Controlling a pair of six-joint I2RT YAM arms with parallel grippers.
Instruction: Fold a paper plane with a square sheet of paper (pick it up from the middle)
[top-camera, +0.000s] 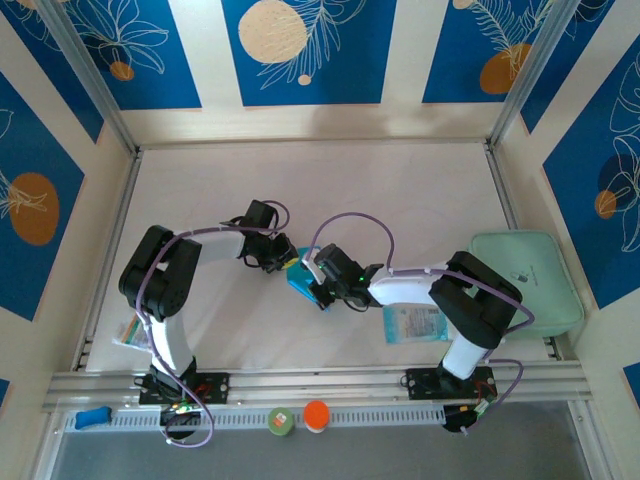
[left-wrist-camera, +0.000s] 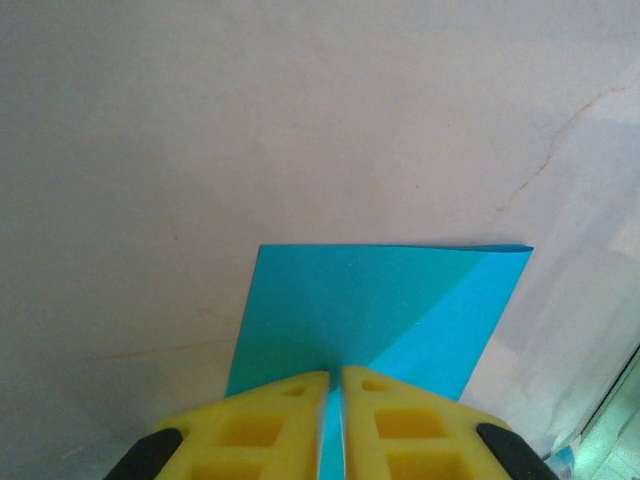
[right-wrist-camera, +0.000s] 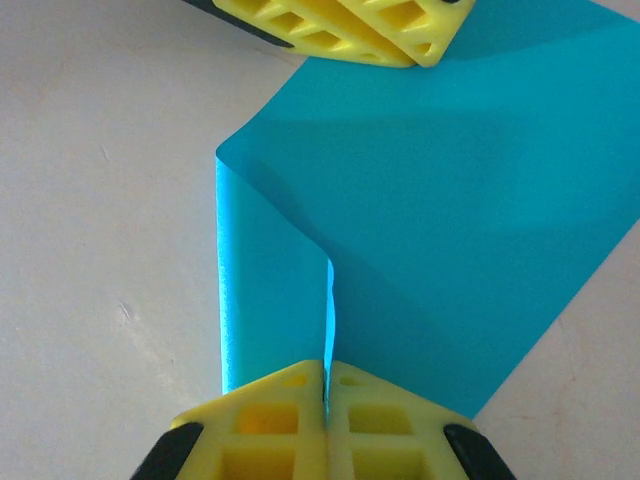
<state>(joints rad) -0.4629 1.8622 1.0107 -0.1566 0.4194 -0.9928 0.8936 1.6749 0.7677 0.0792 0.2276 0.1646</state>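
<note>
The square sheet of paper (top-camera: 299, 279) is cyan-turquoise and lies between both grippers near the middle of the table. In the left wrist view the sheet (left-wrist-camera: 380, 310) spreads away from my left gripper (left-wrist-camera: 335, 375), which is shut on its near edge. One corner area looks lighter, like a folded flap. In the right wrist view the sheet (right-wrist-camera: 450, 220) curls over on its left side into a loose fold. My right gripper (right-wrist-camera: 326, 368) is shut on that folded edge. The left gripper's yellow fingers (right-wrist-camera: 350, 25) pinch the far edge. From above, the left gripper (top-camera: 283, 262) and right gripper (top-camera: 318, 290) face each other across the paper.
A mint-green rounded pad (top-camera: 525, 280) lies at the right edge of the table. A pale printed packet (top-camera: 413, 323) rests beside the right arm's base. An orange cap (top-camera: 316, 414) and a green cap (top-camera: 281, 421) sit on the front rail. White table stretches behind the grippers.
</note>
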